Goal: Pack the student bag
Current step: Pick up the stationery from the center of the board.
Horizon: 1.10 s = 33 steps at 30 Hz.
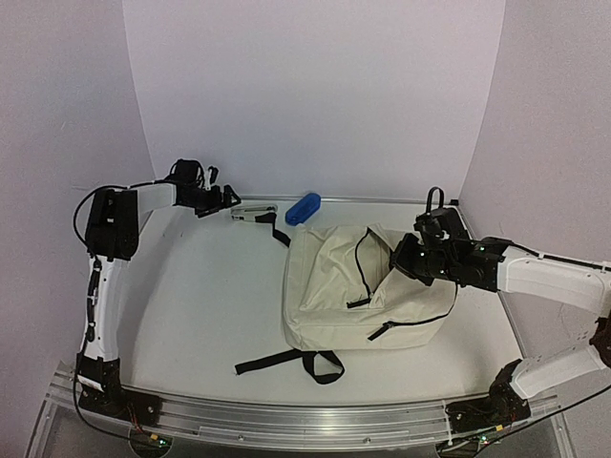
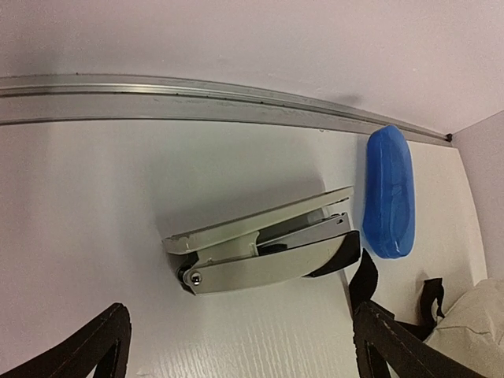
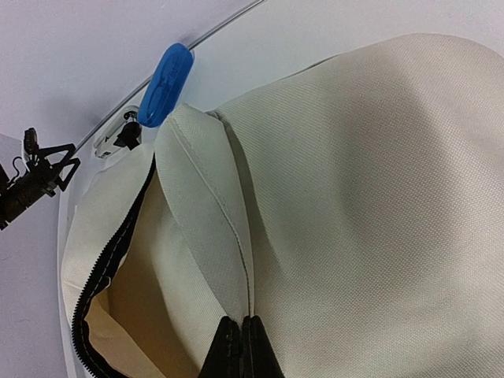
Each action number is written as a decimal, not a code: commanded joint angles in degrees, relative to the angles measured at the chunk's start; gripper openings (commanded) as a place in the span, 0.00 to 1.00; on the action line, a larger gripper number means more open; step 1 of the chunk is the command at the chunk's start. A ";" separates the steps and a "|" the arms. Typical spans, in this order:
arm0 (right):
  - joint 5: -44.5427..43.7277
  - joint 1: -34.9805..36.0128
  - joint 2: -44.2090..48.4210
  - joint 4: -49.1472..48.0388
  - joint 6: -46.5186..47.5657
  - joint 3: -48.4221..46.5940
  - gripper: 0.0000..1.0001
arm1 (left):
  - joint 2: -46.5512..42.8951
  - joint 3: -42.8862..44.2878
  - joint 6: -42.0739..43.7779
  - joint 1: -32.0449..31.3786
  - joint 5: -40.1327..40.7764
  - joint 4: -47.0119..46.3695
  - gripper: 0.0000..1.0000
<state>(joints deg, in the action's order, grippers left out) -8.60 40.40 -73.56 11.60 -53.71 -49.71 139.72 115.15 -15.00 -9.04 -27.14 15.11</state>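
Note:
The cream student bag point(image 1: 334, 291) lies on the table right of centre, its black zipper open. My right gripper point(image 1: 409, 256) is shut on a fold of the bag's fabric at the opening and holds it raised; in the right wrist view the black fingertips point(image 3: 240, 350) pinch the cream fold point(image 3: 205, 205) beside the zipper point(image 3: 110, 260). My left gripper point(image 1: 229, 198) is open at the back left, just short of a silver stapler point(image 1: 253, 212). In the left wrist view the stapler point(image 2: 268, 244) lies between and beyond the spread fingers point(image 2: 94, 346), untouched.
A blue oblong case point(image 1: 303, 207) lies at the back wall right of the stapler; it also shows in the left wrist view point(image 2: 388, 193). A black bag strap point(image 2: 364, 279) lies close to the stapler. More straps point(image 1: 291, 361) trail at the front. A metal rail point(image 2: 197, 98) runs along the back edge.

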 commanded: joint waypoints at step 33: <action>1.85 0.09 -0.21 -1.79 -0.19 1.20 0.00 | 4.42 -8.61 -10.76 0.00 -24.75 -28.95 0.98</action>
<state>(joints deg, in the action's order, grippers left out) -7.79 40.40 -73.56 10.26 -54.08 -49.21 148.29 110.39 -26.81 -8.40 -46.44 -10.76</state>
